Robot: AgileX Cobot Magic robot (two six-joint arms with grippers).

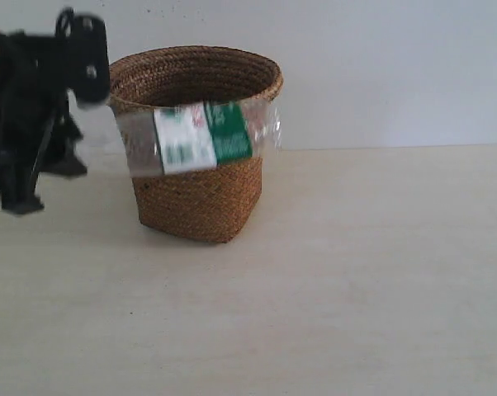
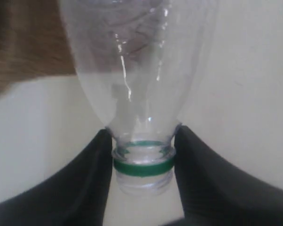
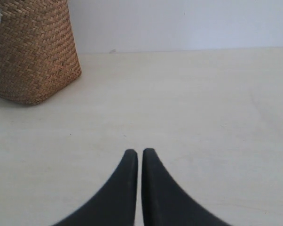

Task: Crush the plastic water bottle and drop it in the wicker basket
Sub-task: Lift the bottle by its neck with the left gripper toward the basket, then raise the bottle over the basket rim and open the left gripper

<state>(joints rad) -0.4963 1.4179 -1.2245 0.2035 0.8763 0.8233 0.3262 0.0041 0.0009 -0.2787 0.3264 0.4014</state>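
Table [image 1: 356, 289]: pale, bare wood-look surface, nearest the exterior camera; we see nothing lying on it up front.
Right gripper [image 3: 139, 153]: black fingers pressed almost together with only a thin slit between them, pinching nothing. It sits low over the table, with the basket off to one side and well apart. We don't see it in the exterior view.
Left arm [image 1: 34, 124]: black, at the left edge of the exterior view, raised off the table.
Left gripper [image 2: 142, 135]: fingers clamped on the bottle's neck, just above the green ring.
Plastic water bottle [image 1: 199, 136]: in the air, lying sideways with its neck toward the left arm, across the front of the basket just under the rim and outside it. The white-and-green label faces the camera. It is blurred, so we cannot tell contact with the basket.
Wicker basket [image 1: 201, 202]: upright on the table, behind the bottle.
Wall [image 1: 397, 66]: plain white, farthest back.
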